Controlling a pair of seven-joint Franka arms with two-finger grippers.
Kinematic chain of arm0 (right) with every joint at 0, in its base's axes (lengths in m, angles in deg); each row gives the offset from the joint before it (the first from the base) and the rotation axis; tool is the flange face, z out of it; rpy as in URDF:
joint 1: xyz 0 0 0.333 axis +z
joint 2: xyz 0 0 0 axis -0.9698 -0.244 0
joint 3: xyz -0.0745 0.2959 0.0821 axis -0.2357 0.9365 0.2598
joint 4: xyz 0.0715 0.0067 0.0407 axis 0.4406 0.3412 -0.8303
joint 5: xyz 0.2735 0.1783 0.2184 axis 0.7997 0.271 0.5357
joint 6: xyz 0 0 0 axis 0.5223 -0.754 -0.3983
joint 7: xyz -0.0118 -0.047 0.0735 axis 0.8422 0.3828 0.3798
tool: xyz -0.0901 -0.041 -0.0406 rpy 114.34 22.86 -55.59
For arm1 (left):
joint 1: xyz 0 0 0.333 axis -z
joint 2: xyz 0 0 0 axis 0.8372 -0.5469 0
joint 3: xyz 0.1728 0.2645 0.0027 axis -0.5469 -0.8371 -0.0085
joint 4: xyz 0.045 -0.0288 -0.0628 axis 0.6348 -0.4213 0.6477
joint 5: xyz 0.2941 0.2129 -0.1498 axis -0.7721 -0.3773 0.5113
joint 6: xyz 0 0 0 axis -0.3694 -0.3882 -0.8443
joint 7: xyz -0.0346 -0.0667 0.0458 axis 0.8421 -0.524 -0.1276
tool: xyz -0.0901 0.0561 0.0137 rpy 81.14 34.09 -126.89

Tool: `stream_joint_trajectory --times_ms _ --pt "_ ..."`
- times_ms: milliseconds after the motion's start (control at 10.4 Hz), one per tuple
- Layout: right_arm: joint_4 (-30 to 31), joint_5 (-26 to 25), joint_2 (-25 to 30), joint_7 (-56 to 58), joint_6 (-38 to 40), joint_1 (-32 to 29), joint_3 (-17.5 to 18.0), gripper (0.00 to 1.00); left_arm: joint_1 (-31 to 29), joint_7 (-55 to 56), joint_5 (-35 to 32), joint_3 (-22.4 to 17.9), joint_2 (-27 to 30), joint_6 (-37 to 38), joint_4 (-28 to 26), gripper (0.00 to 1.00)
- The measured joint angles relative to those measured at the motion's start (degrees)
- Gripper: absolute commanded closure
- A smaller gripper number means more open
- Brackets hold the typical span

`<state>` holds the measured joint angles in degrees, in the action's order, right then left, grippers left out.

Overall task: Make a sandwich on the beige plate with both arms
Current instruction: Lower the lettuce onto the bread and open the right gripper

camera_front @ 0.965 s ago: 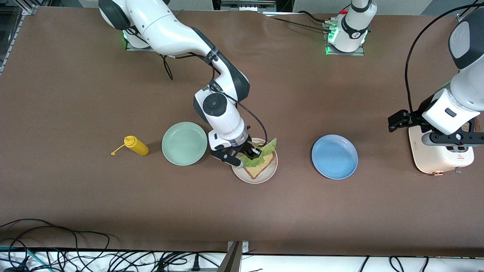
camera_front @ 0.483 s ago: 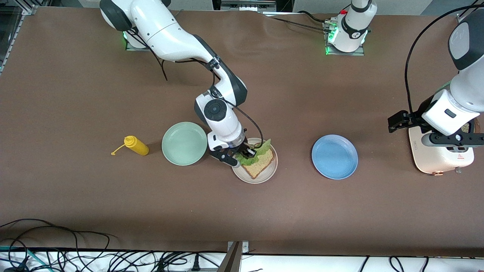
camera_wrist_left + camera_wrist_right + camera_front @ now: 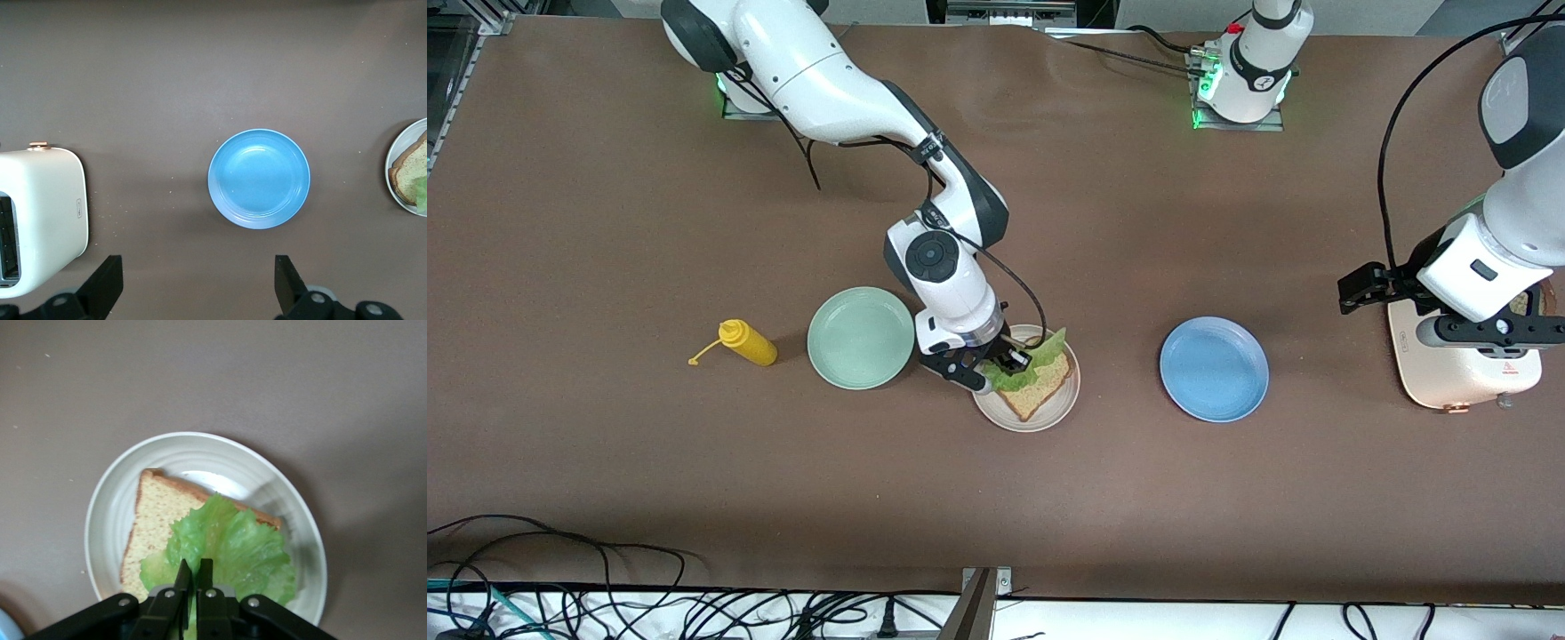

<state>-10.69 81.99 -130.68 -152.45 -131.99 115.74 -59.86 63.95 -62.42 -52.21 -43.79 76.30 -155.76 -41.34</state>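
A: Round shallow beige plate [image 3: 1054,411] sits mid-table, between the mint green round plate [image 3: 860,338] and the blue round plate [image 3: 1214,368]. On it, one square slice of brown speckled bread with a darker crust [image 3: 1040,389], lying flat.

B: And the lettuce?

A: Ruffled pale green lettuce leaf [image 3: 230,553] draped over the slice, covering the half toward the robots' bases; one bread corner and two crust edges stay bare. No top slice on it.

B: Right gripper?

A: Right gripper [image 3: 193,577] low over the plate, fingers pinched together on the leaf's edge, the leaf resting on the bread.

B: Left side?

A: Left gripper [image 3: 199,283] up in the air over the cream-white toaster [image 3: 1458,373] at the left arm's end of the table, fingers [image 3: 107,283] spread wide, nothing between them. Its wrist view looks down on the blue plate and the toaster's end.

B: Anything else?

A: Yellow squeeze bottle [image 3: 749,343] lying on its side, beside the mint plate toward the right arm's end.
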Motion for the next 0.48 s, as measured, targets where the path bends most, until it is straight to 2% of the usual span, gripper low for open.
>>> stream_joint_trajectory --times_ms 483 --pt "0.0 1.5 0.6 -0.1 -2.4 0.2 -0.7 1.0 0.0 0.0 0.0 0.0 0.0 0.0 0.1 0.0"
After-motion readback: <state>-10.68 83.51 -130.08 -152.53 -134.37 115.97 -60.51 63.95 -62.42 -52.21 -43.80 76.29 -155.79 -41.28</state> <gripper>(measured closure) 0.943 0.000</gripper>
